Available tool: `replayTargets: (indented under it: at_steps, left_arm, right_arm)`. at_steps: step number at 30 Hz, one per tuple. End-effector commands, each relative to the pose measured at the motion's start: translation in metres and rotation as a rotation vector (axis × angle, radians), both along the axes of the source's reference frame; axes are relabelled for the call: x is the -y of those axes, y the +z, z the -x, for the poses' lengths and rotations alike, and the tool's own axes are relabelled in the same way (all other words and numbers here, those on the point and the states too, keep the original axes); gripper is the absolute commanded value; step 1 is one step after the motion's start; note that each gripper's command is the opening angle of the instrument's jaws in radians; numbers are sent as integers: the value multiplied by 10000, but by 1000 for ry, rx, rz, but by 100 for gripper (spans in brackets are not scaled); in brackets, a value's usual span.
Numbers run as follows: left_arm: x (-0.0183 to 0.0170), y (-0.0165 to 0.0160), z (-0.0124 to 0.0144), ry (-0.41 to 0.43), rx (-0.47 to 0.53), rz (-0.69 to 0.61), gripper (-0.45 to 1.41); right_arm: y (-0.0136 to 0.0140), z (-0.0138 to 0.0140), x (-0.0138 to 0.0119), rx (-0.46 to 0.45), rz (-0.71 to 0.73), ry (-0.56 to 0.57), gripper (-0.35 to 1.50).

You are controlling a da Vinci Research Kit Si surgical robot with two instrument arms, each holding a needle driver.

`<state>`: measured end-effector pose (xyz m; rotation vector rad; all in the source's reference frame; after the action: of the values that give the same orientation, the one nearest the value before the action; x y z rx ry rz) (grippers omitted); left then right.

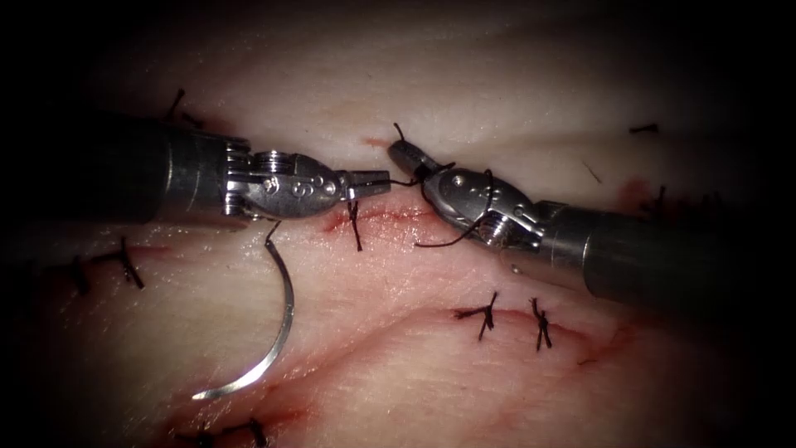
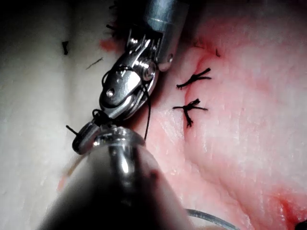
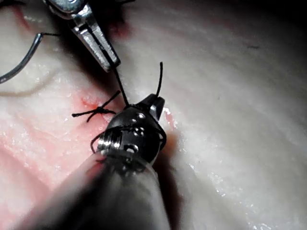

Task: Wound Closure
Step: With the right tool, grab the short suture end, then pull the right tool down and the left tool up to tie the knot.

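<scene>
- Thread [image 1: 405, 182] pinched by L tool [image 1: 369, 181] and R tool [image 1: 408, 154], jaws closed, wrapped round R
- Needle [image 1: 274, 336] left free on tissue [image 1: 497, 83], L of cut [image 1: 377, 214]
- Stitch [image 1: 356, 224] placed; knot judged unfinished

This is a surgical training bench in a lab. Beneath the two steel-jawed needle drivers, the left tool [image 1: 369, 182] and the right tool [image 1: 406, 153], lies a pale pink slab of pork tissue [image 1: 398, 365], not a patient. Short black knotted practice stitches [image 1: 485, 314] sit just below the right tool, and a loose curved steel needle [image 1: 265, 332] lies below the left tool.
</scene>
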<state>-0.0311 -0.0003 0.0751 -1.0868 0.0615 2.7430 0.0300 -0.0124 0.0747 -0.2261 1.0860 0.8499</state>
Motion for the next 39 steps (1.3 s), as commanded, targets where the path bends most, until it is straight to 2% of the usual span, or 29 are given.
replayTargets:
  at_steps: [1,5,6,10,16,18,19,21,22,23,27,32,36,39]
  left_arm:
    - [-1,5,6,3,-8,0,-45]
    - [4,9,6,1,-15,-9,-45]
    - [7,11,6,1,-18,-14,-45]
    - [10,15,5,5,-22,-28,-45]
    - [15,19,-5,6,-28,-61,-45]
    - [2,8,-21,-4,-43,-61,-45]
    - [2,8,-21,-4,-43,-61,-45]
    - [-17,-6,-43,-32,-53,-42,-45]
    - [-17,-6,-43,-32,-53,-42,-45]
    - [-31,-14,-58,-60,-54,-37,-45]
    - [-53,-21,-80,-98,-57,-30,-45]
    - [-97,-22,-112,-153,-65,-36,-45]
    - [-119,-17,-122,-171,-74,-38,-45]
    - [-140,-14,-130,-195,-76,-42,-45]
  right_arm:
    - [9,-3,3,15,46,-13,-35]
    - [26,2,15,21,84,-21,-35]
    - [37,1,21,27,96,-26,-35]
    - [51,1,29,31,105,-32,-35]
    - [54,-1,49,17,130,-10,-35]
    - [47,-2,58,50,172,-35,-35]
    - [47,-2,58,50,172,-35,-35]
    - [42,-4,64,51,177,-36,-35]
    - [42,-4,64,51,177,-36,-35]
    - [40,-5,66,60,168,-43,-35]
    - [39,-5,68,74,145,-67,-35]
    - [44,-4,75,94,126,-98,-35]
    - [48,-2,83,105,121,-117,-35]
    - [50,0,91,80,41,-113,-35]
